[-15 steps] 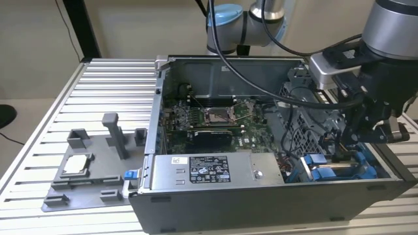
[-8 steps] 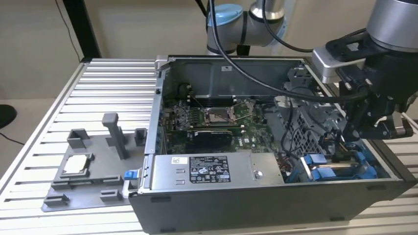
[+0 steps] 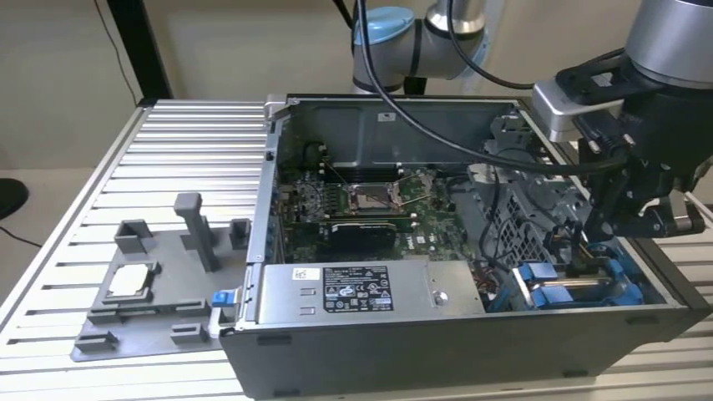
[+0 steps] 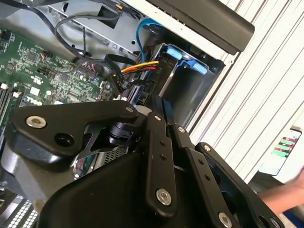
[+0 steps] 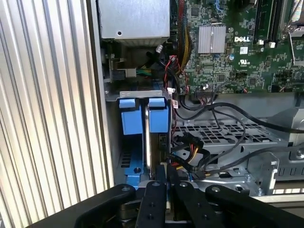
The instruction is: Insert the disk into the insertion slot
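Observation:
The disk (image 5: 158, 124) stands on edge inside the insertion slot (image 5: 124, 156), the dark metal bay at the case's front corner on the exterior view's right. Its blue carrier tab shows at one end, beside a second blue tab. The disk (image 4: 165, 78) runs from my fingertips (image 4: 157, 110) toward the blue tabs in the second wrist view. My gripper (image 5: 166, 170) is directly over the disk's upper edge, its black fingers shut together with the tips at that edge. My gripper (image 3: 582, 266) reaches down into the blue-edged slot (image 3: 624, 288).
The open computer case (image 3: 368, 351) lies on a ribbed aluminium table (image 3: 167, 150). Inside it are a green motherboard (image 3: 356, 209), a grey labelled box (image 3: 356, 288) and loose cables (image 5: 190, 152) beside the bay. A grey fixture (image 3: 156, 284) sits on the exterior view's left. A blurred hand (image 4: 285, 194) shows.

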Available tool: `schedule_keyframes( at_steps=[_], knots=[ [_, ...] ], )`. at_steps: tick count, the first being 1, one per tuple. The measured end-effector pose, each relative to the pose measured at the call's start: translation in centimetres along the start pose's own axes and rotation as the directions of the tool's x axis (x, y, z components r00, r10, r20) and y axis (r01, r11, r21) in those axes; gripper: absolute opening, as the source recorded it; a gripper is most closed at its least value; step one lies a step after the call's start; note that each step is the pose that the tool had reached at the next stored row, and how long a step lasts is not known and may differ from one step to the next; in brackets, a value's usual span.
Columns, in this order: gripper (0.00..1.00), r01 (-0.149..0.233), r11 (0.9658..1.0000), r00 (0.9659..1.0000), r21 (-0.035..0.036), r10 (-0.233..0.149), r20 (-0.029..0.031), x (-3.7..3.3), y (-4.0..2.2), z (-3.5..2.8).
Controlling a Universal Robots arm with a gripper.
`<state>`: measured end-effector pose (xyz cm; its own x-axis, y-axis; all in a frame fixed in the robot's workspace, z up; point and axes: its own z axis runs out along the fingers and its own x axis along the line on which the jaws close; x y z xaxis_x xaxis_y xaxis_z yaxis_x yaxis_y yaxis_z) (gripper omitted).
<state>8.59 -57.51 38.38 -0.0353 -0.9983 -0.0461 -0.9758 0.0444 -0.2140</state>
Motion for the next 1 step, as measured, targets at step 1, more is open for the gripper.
schedule_keyframes(
  at_steps=[1],
  knots=[
    [0.00, 0.000, 1.0000, 1.0000, -0.0001, 0.000, 0.0000, 0.00, 0.00, 0.00]
  ],
)
